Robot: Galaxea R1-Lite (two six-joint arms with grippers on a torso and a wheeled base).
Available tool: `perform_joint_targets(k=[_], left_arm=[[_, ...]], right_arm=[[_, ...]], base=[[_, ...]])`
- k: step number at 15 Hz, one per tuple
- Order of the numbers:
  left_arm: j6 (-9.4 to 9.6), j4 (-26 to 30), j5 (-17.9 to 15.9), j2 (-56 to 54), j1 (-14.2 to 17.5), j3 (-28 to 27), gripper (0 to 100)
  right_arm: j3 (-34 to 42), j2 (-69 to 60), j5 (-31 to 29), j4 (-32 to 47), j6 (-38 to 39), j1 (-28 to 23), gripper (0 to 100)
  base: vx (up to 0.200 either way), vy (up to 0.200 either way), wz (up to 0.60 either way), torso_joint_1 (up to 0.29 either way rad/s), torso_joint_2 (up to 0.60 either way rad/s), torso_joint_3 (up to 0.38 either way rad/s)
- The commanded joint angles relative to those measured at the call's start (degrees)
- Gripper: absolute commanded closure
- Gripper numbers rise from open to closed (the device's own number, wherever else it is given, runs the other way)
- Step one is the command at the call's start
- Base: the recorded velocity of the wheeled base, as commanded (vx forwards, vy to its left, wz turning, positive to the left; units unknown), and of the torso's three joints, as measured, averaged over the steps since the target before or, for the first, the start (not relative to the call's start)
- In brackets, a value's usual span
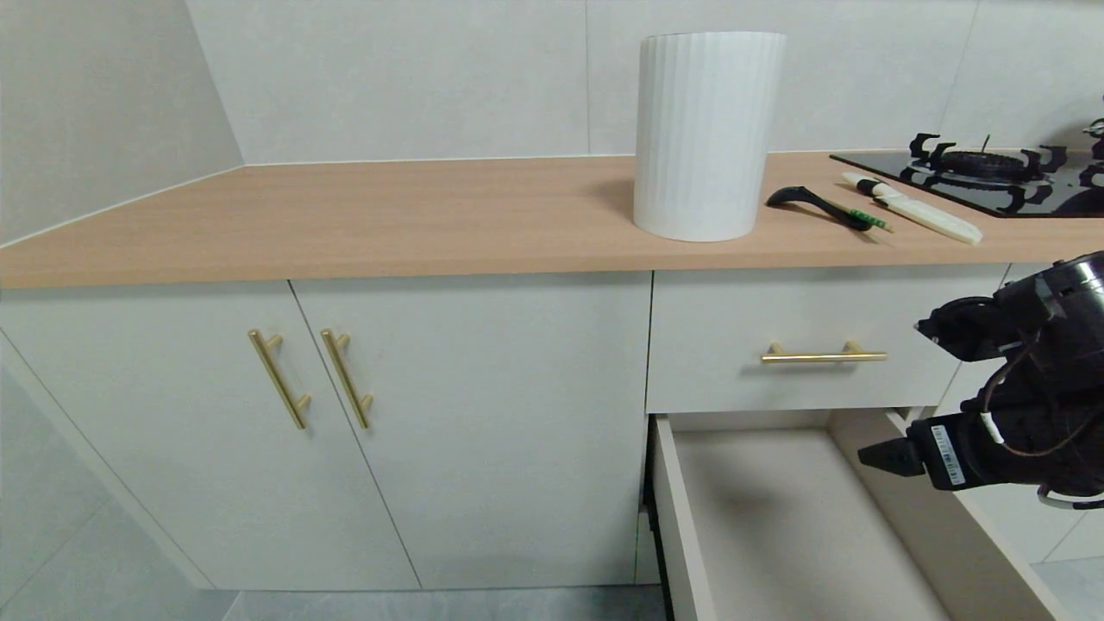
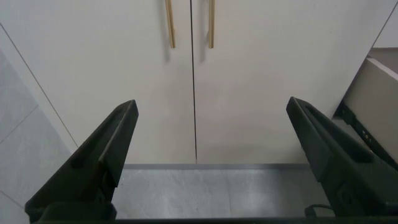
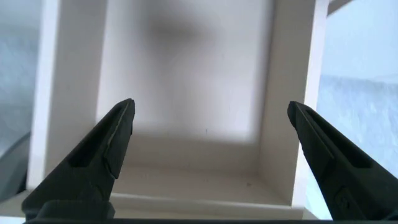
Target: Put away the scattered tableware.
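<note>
On the wooden countertop (image 1: 388, 216) lie a black spoon (image 1: 815, 205), a thin green-tipped utensil (image 1: 871, 220) and a long white utensil (image 1: 916, 210), all to the right of a tall white ribbed container (image 1: 703, 134). Below them the lower drawer (image 1: 681, 517) stands pulled out and holds nothing. My right gripper (image 1: 891, 391) hangs open over the drawer's right side; in the right wrist view the right gripper (image 3: 211, 109) looks down onto the drawer floor (image 3: 186, 74). My left gripper (image 2: 211, 109) is open and holds nothing, low in front of the cabinet doors (image 2: 249, 93).
A black gas hob (image 1: 983, 172) sits at the counter's right end. A shut drawer with a gold handle (image 1: 824, 354) is above the open one. Two cabinet doors with gold handles (image 1: 310, 379) fill the left. Grey floor tiles (image 2: 205, 193) lie below.
</note>
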Motion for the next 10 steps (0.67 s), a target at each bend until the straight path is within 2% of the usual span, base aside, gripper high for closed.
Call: perform_joint_targets(k=[1,3,6,10], left_arm=[[-0.03,0.0,0.02,0.02,0.0,0.0,0],[-0.03,0.0,0.02,0.02,0.0,0.0,0],[-0.03,0.0,0.02,0.02,0.0,0.0,0],[-0.03,0.0,0.02,0.02,0.0,0.0,0]], right_arm=[[-0.04,-2.01,-0.01,-0.1,0.0,0.01,0],[0.05,-1.92,-0.01,-1.06,0.0,0.01,0],[0.75,-2.01,-0.1,-2.56,0.09,-0.08,0],[0.75,-1.92,-0.18,-2.56,0.0,-0.08,0]], base=[[0.0,0.0,0.0,0.0,0.0,0.0],[0.0,0.0,0.0,0.009,-0.05,-0.025],[0.0,0.0,0.0,0.058,-0.23,-0.253],[0.0,0.0,0.0,0.115,-0.5,-0.312]])
